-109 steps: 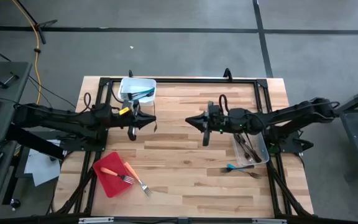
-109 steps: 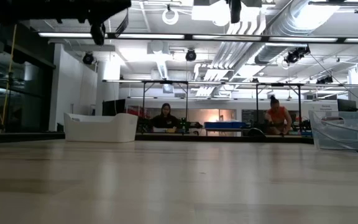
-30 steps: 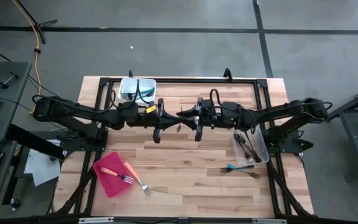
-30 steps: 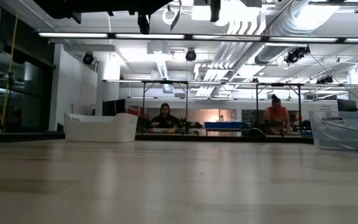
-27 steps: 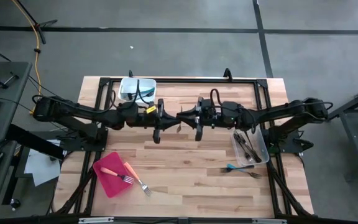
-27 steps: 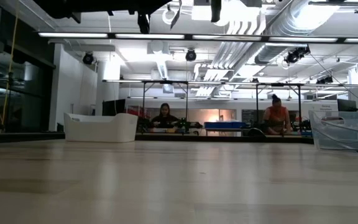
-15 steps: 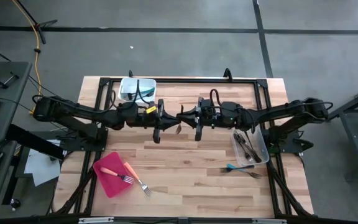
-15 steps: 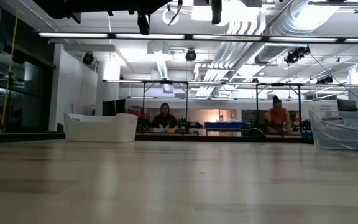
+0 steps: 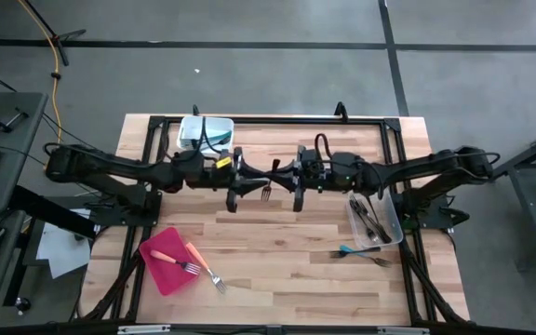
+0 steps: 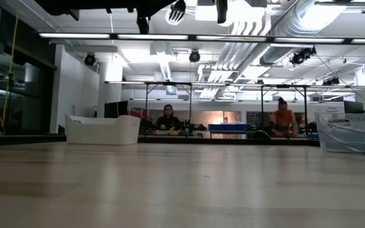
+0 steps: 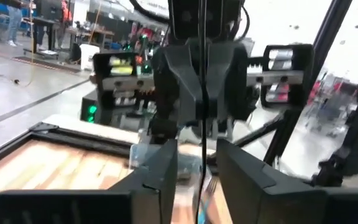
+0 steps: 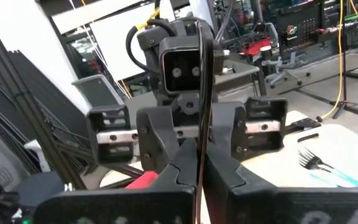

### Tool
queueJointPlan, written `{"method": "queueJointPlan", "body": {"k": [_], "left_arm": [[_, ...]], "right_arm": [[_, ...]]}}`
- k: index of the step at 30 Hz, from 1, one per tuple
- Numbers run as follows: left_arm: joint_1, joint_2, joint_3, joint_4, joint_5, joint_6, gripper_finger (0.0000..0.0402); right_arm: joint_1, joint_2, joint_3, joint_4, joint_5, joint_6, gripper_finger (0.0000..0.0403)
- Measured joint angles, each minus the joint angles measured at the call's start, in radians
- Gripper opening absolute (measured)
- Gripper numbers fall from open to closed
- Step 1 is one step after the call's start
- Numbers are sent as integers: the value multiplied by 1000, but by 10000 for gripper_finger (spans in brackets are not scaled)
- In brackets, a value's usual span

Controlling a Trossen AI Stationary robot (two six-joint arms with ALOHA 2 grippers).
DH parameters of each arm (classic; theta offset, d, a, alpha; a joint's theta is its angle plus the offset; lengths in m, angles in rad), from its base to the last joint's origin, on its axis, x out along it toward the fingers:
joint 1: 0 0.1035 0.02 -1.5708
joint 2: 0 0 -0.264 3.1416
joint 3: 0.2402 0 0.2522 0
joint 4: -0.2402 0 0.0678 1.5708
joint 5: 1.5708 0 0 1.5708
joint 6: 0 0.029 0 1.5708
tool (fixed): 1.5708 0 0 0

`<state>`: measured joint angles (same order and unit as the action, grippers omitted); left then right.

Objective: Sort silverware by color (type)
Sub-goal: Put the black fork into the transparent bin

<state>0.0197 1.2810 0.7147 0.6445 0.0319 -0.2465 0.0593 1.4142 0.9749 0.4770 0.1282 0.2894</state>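
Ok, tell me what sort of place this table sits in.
Probably a robotics lab or workshop. The low view shows exposed ducts and strip lights overhead, more framed workbenches behind the table, and two people working at them. The right wrist view adds cables and an office chair.

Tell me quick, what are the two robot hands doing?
Left gripper: open, just beside the fork.
Right gripper: shut on the fork, up above the table.
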Motion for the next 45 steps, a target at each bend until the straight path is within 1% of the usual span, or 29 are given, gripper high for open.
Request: {"method": "queueJointPlan", "body": {"k": [3, 6, 9, 12, 17, 21, 23, 26, 27, 31, 35, 45], "left_arm": [[5, -64, 0, -115, 0, 45, 116], [13, -150, 0, -264, 0, 94, 120], [22, -243, 0, -403, 0, 109, 121], [26, -329, -2, -504, 0, 109, 120], [26, -456, -74, -506, -16, 62, 109], [23, -529, -145, -457, -47, -2, 89], [13, -550, -170, -431, -48, -6, 67], [-3, -553, -178, -429, -47, 13, 17], [-6, -551, -178, -428, -48, 18, 9], [-15, -539, -178, -433, -99, 17, 5], [-15, -540, -178, -429, -120, 22, 2], [-15, -540, -178, -429, -127, 40, 0]], "right_arm": [[-6, -36, 0, -54, 6, -23, 1], [-15, -86, 0, -140, 22, -41, 1], [-23, -136, 0, -238, 28, -54, 1], [-22, -184, 0, -344, 34, -64, 1], [-8, -274, 0, -512, 93, -65, 0], [7, -336, 0, -598, 148, -63, 0], [9, -358, 0, -610, 155, -64, 0], [8, -372, 0, -602, 158, -69, 0], [8, -373, 0, -596, 158, -73, 0], [8, -374, 0, -593, 152, -74, 0], [8, -373, 0, -592, 152, -74, 0], [8, -373, 0, -592, 150, -87, 0]]}}
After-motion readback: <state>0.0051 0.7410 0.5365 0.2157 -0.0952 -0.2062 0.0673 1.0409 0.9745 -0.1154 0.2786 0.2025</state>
